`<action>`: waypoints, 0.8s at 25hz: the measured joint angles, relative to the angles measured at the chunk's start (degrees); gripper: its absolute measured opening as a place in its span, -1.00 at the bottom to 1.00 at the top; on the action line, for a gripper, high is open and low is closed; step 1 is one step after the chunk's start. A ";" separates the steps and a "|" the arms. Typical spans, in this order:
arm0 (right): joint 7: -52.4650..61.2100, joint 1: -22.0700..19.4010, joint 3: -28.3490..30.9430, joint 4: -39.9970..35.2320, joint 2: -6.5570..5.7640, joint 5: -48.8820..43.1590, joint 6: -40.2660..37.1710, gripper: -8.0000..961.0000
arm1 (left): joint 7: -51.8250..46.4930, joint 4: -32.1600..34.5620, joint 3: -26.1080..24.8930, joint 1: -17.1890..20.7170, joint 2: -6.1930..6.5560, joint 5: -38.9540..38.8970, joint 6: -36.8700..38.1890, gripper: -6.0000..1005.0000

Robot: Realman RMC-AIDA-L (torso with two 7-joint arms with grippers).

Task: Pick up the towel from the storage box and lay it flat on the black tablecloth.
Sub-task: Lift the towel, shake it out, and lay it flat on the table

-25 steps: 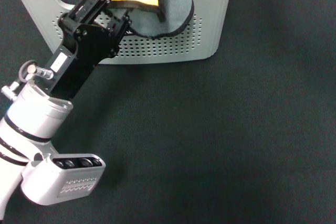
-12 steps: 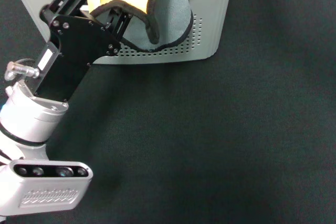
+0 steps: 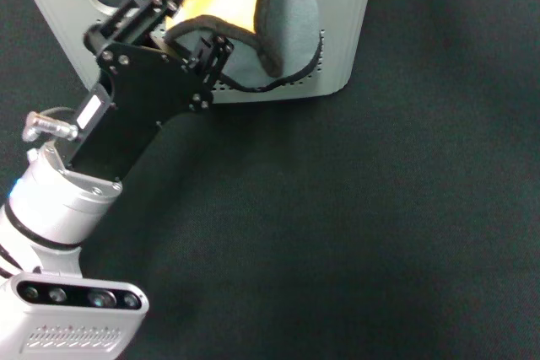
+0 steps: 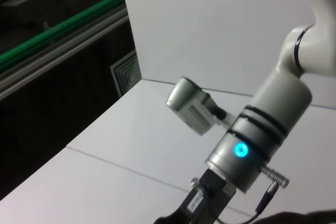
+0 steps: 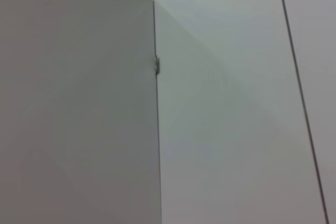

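A: Left hand sits at the front rim of the storage box, at the far left part of the table, and it is still part open at the towel's edge.

B: Where exactly is the towel?

A: Partly lifted out of the box. A fold hangs over the front wall, grey-teal side facing out, orange-yellow side showing behind it near the hand. Its black stitched edge curves across the rows of holes.

B: And the box itself?

A: It stands on the black tablecloth against the far edge of the table, left of the middle. Dark cloth shows inside it at both far corners.

B: What about the arm?

A: The left arm rises from the near left corner of the table, slanting up toward the box. The tablecloth covers the whole table in front of the box.

B: The right hand?

A: Not in the head view. The left wrist view shows the other arm raised before white panels, hand out of sight.
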 joint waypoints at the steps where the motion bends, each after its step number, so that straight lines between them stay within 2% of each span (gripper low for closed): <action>1: -0.05 0.02 0.11 0.24 0.00 0.08 -0.04 -0.97 | 0.00 -0.35 -0.01 -0.12 0.00 0.63 -0.02 -0.29; 5: -0.07 -0.07 0.19 0.57 0.00 0.16 -0.23 -0.97 | -0.40 -0.94 -0.03 -0.44 0.00 1.41 -0.16 -0.31; 11: -0.06 -0.08 0.20 1.22 0.00 0.16 -0.26 -0.97 | -1.57 -0.96 -0.09 -0.56 0.00 1.63 -0.16 -0.77; 20: 0.27 -0.19 0.11 1.93 0.00 0.12 0.09 -0.97 | -4.81 -0.83 -0.10 -0.20 0.00 1.79 -0.15 -0.79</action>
